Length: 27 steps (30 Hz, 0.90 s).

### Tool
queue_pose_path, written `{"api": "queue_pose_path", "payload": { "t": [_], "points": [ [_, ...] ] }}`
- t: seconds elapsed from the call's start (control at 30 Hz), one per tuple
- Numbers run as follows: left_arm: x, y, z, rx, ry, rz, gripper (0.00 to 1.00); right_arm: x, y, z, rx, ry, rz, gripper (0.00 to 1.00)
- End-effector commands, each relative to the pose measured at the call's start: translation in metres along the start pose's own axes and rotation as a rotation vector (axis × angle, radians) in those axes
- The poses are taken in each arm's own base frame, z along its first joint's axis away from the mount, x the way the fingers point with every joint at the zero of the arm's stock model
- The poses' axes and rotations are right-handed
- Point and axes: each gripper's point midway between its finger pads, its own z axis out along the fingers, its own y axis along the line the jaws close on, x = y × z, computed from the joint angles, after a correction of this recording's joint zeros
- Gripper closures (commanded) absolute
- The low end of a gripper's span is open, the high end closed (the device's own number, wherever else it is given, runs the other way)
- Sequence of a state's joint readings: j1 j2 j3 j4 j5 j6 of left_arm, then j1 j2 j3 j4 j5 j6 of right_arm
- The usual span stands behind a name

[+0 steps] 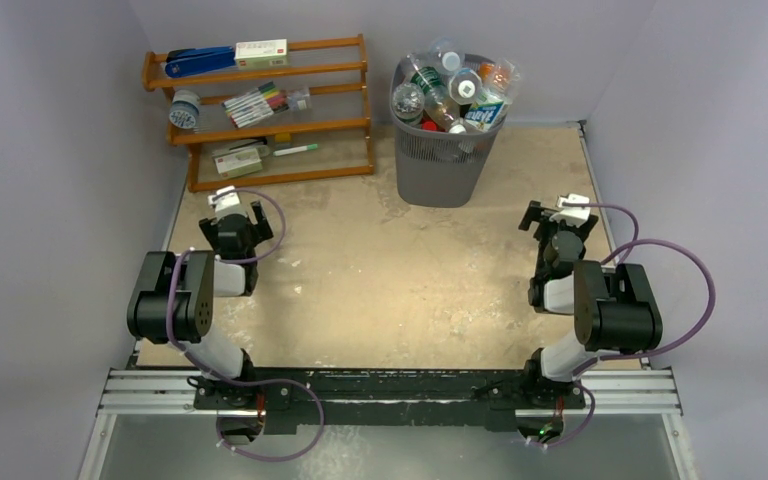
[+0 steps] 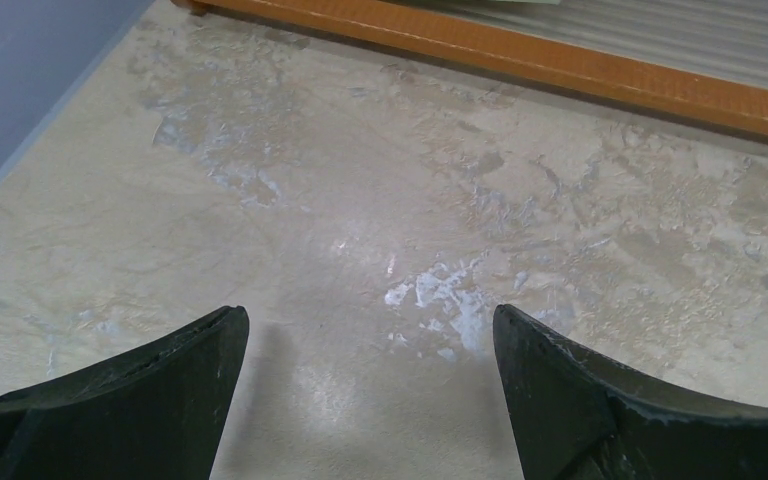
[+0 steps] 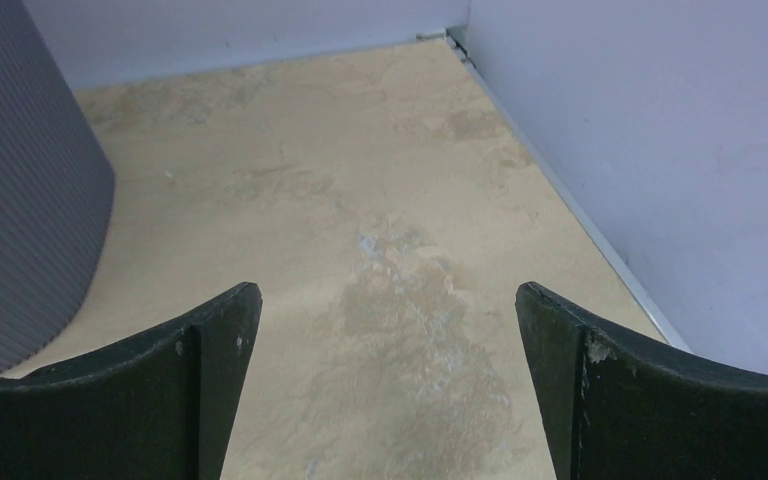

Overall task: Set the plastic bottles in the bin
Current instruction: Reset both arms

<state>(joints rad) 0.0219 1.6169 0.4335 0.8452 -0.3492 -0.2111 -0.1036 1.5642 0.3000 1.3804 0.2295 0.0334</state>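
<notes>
**A:** What has the left hand (image 2: 370,335) got?

**B:** Nothing. Its fingers are spread wide, and only bare table (image 2: 360,200) shows in the gap. The orange foot rail of the wooden rack (image 2: 580,65) crosses the top of its wrist view.

**A:** And the right hand (image 3: 388,305)?

**B:** It is just as wide open and just as empty. The ribbed grey side of the bin (image 3: 20,180) fills the left edge of its view, and a purple wall (image 3: 660,130) runs down the right.

**A:** Where are the plastic bottles (image 1: 455,85)?

**B:** From overhead they sit heaped in the bin at the upper centre of the frame, with the pile rising above the rim. I see none lying on the table in any view.

**A:** So which step is this?

**B:** The end of the job, I'd judge. Both arms reach forward over the table, at the left and right.

**A:** What does the next move call for?

**B:** No grasp that I can see. At most it calls for care around the heap, because the top bottles ride above the rim and one might roll off. The markers (image 1: 260,100) and blue stapler (image 1: 200,62) on the rack at the upper left should be left alone.
</notes>
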Motion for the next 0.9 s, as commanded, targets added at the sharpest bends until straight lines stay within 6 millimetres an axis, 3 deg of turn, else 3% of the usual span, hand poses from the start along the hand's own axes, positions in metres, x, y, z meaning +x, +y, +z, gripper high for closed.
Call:
{"api": "queue_pose_path", "payload": {
  "t": [0.0,0.23,0.87],
  "points": [
    [-0.015,-0.01,0.001,0.079,-0.074,0.004,0.08,-0.037,0.006,0.003,-0.029,-0.15,0.0,0.0],
    [-0.013,-0.03,-0.021,0.252,-0.178,0.052,0.08,-0.037,0.007,0.006,-0.027,-0.143,-0.001,0.0],
    [-0.011,-0.022,-0.017,0.197,-0.155,0.033,0.07,-0.035,0.009,0.008,-0.034,-0.135,-0.007,0.0]
  ]
}}
